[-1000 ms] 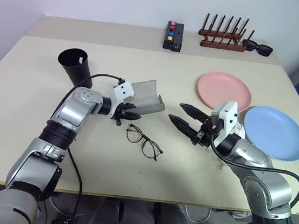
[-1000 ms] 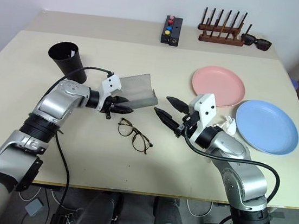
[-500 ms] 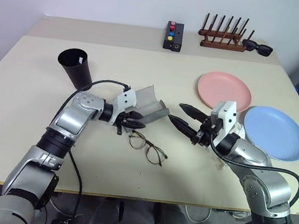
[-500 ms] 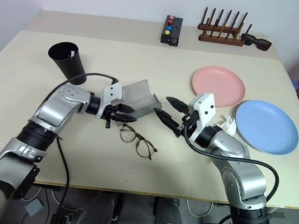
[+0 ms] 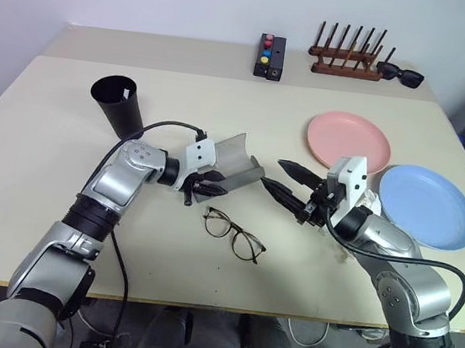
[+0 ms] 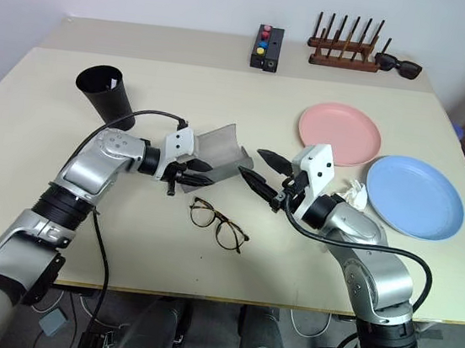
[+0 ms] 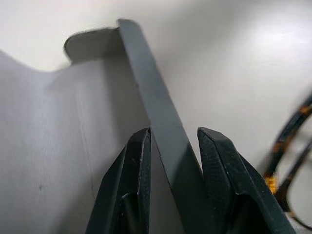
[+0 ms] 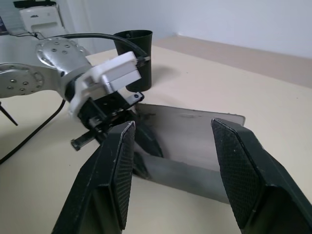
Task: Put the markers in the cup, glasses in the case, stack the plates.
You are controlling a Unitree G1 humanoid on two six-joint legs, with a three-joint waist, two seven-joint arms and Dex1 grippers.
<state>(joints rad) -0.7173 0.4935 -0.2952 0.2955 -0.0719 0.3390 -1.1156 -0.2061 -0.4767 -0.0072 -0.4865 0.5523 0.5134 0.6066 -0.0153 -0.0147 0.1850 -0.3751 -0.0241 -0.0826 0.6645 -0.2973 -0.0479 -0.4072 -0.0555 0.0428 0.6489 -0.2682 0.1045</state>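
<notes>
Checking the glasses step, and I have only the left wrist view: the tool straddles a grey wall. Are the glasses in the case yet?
Observer: No. The glasses lie on the table, just in front of the open case, outside it.
Operator: Is the other arm helping?
Observer: The right tool hangs open close by the case's right end, holding nothing.
Operator: And the plates?
Observer: Unstacked: the pink plate and the blue plate lie side by side, off to the right.
</notes>
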